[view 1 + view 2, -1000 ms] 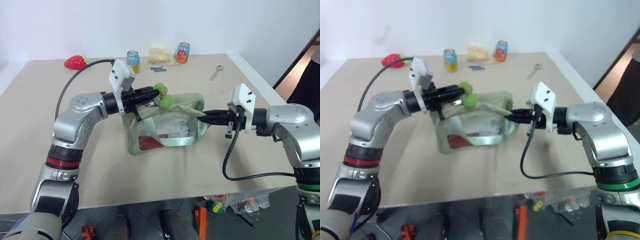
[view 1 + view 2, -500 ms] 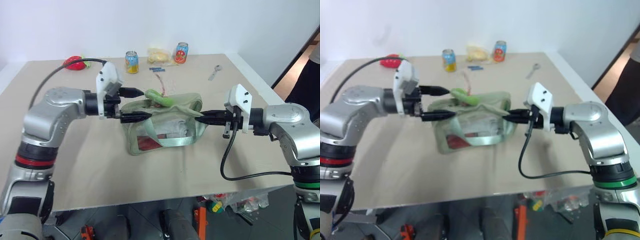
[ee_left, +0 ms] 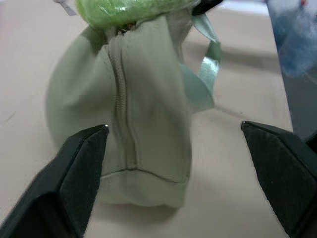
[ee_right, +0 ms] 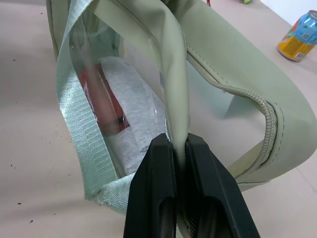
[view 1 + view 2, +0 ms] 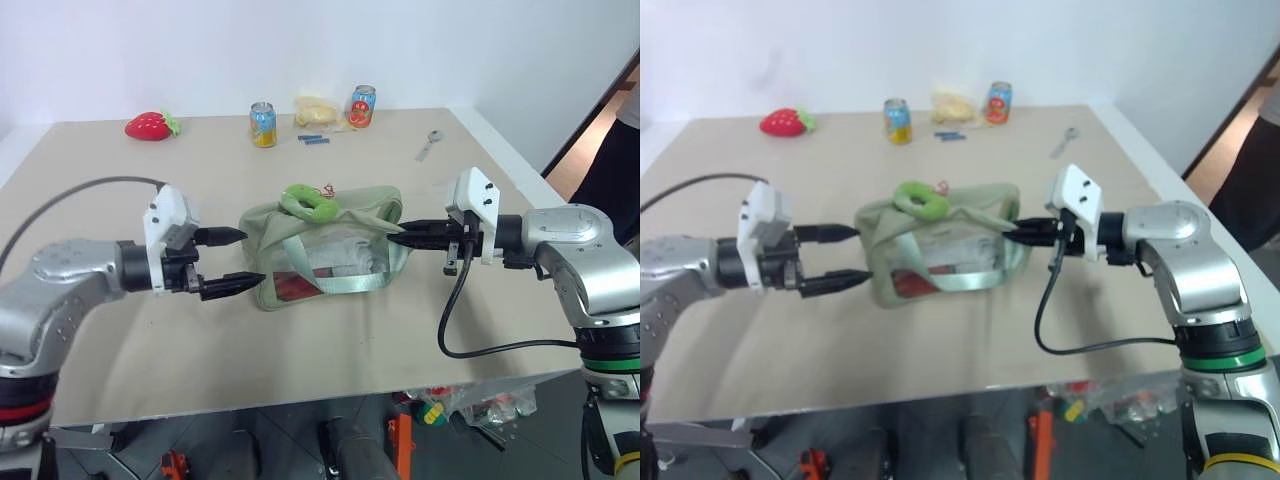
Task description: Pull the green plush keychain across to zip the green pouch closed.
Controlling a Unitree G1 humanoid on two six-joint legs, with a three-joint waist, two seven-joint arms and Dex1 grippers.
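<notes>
Left gripper (image 5: 240, 258) sits nearest, just off the left end of the pale sage-green boxy fabric pouch (image 5: 330, 255), black fingers (image 5: 232, 284) spread wide, holding nothing, tips apart from the fabric. Left wrist view: pouch end with zipper seam (image 3: 121, 114) sits between the two fingers. Right gripper (image 5: 396, 233) at the pouch's right end, fingers (image 4: 157, 198) pinched on the pouch's fabric edge next to the clear plastic window. Pouch stands mid-bench on the beige bench (image 5: 330, 350), light green webbing strap (image 5: 335, 283) looped across its front. Bright lime-green fuzzy ring-shaped plush keychain (image 5: 308, 204) lies on top of the pouch, left of centre, thin reddish ring (image 5: 326, 189) just beside it. Far edge of bench: red strawberry toy (image 5: 148, 125), two drink cans (image 5: 264, 124) (image 5: 364, 106), a yellowish packet (image 5: 319, 109) between them, metal spoon (image 5: 430, 146) to the right.
</notes>
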